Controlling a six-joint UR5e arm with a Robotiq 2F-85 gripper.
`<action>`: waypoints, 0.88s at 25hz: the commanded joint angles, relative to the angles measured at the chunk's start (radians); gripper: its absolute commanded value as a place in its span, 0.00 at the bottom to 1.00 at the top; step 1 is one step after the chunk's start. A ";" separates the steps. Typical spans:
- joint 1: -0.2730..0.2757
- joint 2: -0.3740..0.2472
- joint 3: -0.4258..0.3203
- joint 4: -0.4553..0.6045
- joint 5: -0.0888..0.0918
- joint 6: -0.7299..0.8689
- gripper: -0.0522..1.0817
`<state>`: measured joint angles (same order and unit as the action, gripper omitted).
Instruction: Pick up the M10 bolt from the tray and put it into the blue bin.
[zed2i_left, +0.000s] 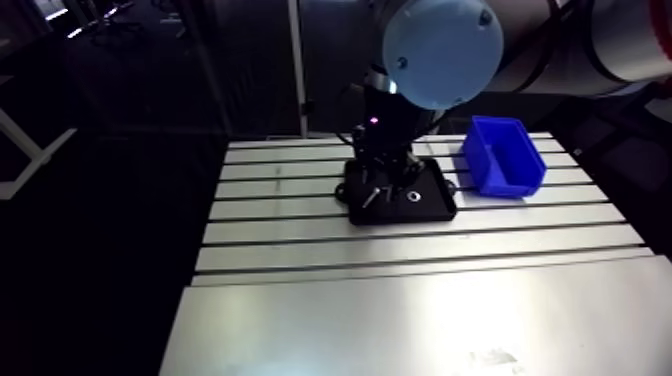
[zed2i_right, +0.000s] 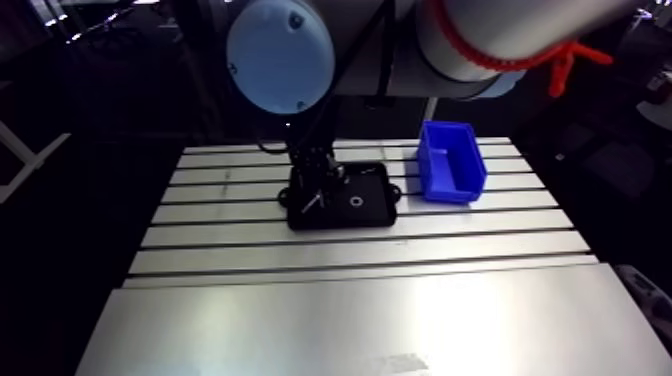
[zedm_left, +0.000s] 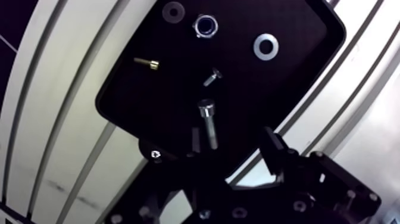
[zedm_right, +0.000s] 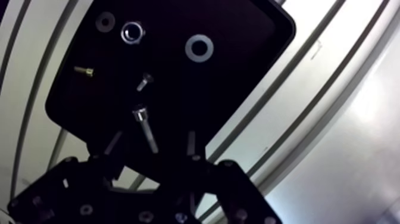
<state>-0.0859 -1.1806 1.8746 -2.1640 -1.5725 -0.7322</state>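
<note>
Bin (zed2i_left: 483, 160) shows only in the arm view.

black tray (zedm_left: 280, 89), blue bin (zed2i_left: 500, 155)

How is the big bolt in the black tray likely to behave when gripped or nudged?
The bolt lies flat on the tray with a round shank, so a nudge would probably roll it. It looks like shiny metal: likely rigid, heavy for its size, and perhaps slippery in the gripper.
</note>
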 joint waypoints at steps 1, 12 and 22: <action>0.000 0.019 -0.001 -0.010 -0.001 0.000 0.40; 0.002 0.036 -0.004 -0.034 0.001 -0.005 0.42; 0.002 0.039 -0.008 -0.041 0.003 -0.008 0.42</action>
<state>-0.0844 -1.1416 1.8689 -2.2016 -1.5711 -0.7389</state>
